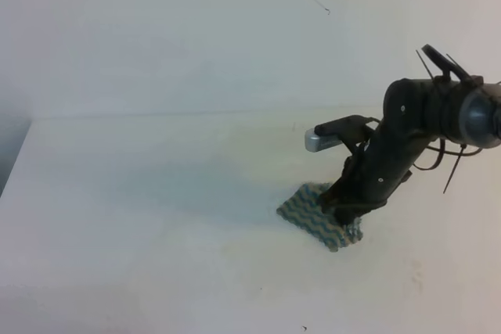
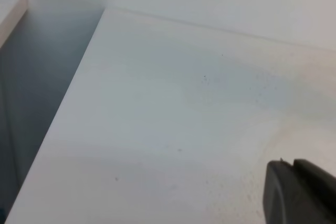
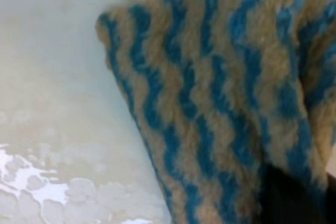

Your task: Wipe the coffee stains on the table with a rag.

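Rag (image 1: 317, 215) lies flat on the table (image 1: 141, 217), right of centre and about midway between front and back, zigzag blue and beige side up. My right gripper (image 1: 344, 213) presses down on its right part, fingers drawn together and clamped on the rag. Close up, the pile fills the right wrist view, rag (image 3: 220, 103), with a wet, pale tan film of stains (image 3: 47, 182) on the table just left of it. Faint tan smears (image 1: 235, 252) show near the rag. My left gripper (image 2: 299, 192): only a dark corner visible; cannot tell how its fingers stand.
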`<state>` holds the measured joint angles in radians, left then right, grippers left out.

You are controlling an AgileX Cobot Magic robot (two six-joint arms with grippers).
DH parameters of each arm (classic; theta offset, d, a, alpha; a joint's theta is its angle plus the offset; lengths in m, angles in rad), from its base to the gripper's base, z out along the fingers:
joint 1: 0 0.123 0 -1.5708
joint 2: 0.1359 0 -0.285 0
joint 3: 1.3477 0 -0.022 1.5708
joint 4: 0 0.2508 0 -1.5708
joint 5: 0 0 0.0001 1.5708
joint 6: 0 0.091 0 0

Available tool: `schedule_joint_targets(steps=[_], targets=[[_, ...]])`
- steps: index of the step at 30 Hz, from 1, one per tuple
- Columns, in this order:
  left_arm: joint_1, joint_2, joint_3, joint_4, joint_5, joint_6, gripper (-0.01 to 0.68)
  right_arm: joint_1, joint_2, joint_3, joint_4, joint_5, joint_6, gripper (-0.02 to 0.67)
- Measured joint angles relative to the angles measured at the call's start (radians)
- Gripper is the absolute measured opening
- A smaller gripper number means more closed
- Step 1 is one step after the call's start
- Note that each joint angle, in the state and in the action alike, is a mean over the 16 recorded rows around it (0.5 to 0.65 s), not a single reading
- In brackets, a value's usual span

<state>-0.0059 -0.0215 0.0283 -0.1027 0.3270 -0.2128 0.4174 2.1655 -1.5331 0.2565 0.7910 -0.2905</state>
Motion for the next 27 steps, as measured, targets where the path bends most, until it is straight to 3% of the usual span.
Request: schedule_joint_targets(steps=[12,27], targets=[[0.000,0.003,-0.014,0.000,0.000,0.000,-0.001,-0.073,-0.045,0.071,0.001,-0.007,0.073,0.033],[0.000,0.005,-0.020,0.000,0.000,0.000,-0.001,-0.146,-0.346,0.483,0.040,-0.357,0.081,0.032]])
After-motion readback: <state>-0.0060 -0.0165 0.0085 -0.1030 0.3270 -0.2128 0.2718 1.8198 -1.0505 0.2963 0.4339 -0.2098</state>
